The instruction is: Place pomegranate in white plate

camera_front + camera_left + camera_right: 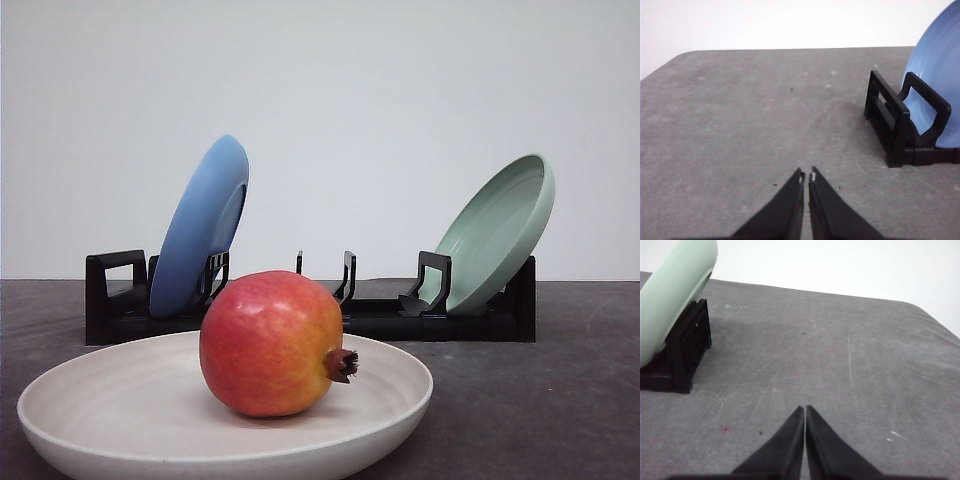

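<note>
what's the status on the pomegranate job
Left end effector shut, right end effector shut, both empty. Pomegranate sitting in white plate. Nothing in the way.

a black dish rack (400, 318) stands on the grey table (560, 400). a blue plate (200, 228) leans in its left end, a pale green plate (497, 232) in its right.

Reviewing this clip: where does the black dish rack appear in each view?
Front view: black dish rack spans the middle, behind the white plate.
Left wrist view: its end holding the blue plate sits at right.
Right wrist view: its end holding the green plate sits at left.
Shared landmark: the rack itself.
</note>
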Controlling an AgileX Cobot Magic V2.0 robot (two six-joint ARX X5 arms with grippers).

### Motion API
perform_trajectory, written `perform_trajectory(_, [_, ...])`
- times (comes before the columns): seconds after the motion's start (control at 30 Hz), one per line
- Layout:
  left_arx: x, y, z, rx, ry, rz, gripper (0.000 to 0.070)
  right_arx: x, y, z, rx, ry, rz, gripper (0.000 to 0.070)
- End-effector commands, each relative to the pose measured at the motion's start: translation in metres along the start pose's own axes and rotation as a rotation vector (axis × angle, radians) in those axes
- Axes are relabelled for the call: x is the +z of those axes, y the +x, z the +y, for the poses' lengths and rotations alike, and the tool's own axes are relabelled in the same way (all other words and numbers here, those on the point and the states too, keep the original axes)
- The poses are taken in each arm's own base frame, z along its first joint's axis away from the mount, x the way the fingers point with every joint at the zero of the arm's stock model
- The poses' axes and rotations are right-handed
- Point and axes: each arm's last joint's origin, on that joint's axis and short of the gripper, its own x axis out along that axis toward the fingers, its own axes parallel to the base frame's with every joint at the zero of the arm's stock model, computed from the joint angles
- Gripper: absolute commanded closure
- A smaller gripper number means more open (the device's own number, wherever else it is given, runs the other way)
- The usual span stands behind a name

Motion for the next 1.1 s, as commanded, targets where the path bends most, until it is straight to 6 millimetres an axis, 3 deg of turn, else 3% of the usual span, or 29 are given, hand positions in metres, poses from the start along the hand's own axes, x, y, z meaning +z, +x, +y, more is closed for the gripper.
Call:
perform_trajectory(0.0, [-0.0038, 0.0012, -0.0001, -0.001, -0.004, 0.011, 0.0700, -0.0002, 0.0003, -0.0002, -0.003, 0.018, -0.007, 0.0700])
perform_trajectory(1.07, [-0.0038, 0.0012, -0.0001, -0.001, -0.004, 0.011, 0.0700, -0.0002, 0.0003, -0.0002, -0.003, 0.018, -0.007, 0.0700])
